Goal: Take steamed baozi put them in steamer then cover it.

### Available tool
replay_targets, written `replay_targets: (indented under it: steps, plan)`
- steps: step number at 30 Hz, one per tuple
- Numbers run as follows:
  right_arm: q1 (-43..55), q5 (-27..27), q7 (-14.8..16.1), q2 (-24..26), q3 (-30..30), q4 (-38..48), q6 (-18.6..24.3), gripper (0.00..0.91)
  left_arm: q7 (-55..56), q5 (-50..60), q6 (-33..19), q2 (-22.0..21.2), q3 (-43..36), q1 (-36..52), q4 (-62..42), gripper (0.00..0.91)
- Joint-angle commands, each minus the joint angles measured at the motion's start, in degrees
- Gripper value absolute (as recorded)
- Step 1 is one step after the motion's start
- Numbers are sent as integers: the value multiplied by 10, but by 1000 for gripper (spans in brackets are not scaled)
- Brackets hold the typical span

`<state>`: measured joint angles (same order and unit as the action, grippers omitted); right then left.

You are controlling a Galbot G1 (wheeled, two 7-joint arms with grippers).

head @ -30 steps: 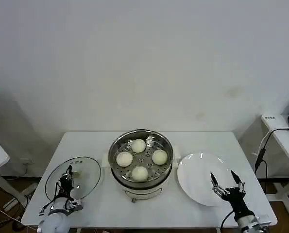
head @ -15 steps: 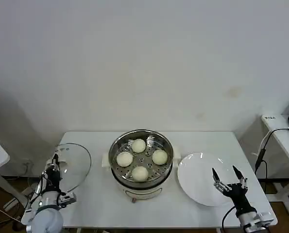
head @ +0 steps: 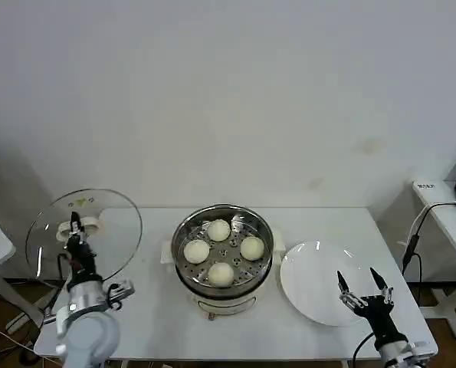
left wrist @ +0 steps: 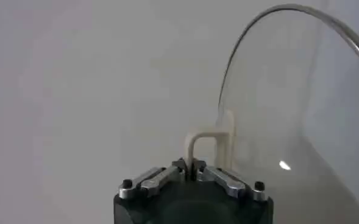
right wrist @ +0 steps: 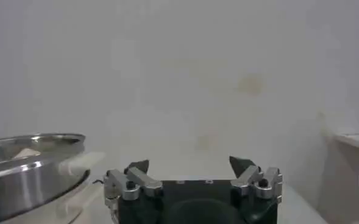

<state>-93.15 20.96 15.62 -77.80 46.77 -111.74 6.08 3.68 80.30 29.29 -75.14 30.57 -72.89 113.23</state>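
Above the desk's left end, the left gripper pinches the glass lid's handle, holding it roughly level, presumably to cover the steamer mid-desk, where four baozi sit. Near the plate, the right gripper's fingers are spread, idle.

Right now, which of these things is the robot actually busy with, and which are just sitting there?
Part of the job:
- four steamed baozi, in the steamer
- glass lid, held up by the left gripper

Just lying about:
- white plate, bare
- right gripper, open, idle by the plate
- table
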Motion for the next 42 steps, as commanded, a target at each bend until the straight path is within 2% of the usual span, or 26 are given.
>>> replay_targets:
  steps: [1, 9, 15, 24, 30, 42]
  plan:
    - [-14, -10, -1, -9, 7, -8, -2, 907, -89, 160, 100, -61, -178, 50, 69, 0]
    - [-9, -17, -1, -24, 4, -4, 0, 907, -111, 178, 100, -100, -263, 77, 17, 0]
    - [-6, -17, 0, -23, 5, 1, 1, 907, -125, 185, 101, -134, -282, 105, -40, 0]
    - [0, -12, 1, -17, 8, -2, -1, 907, -168, 191, 106, -156, -338, 122, -59, 0]
    - [4, -11, 1, -15, 8, 2, -1, 907, -210, 179, 112, -147, -365, 127, -52, 0]
    - [9, -14, 2, -16, -1, 12, 2, 907, -230, 172, 123, -151, -365, 138, -86, 0]
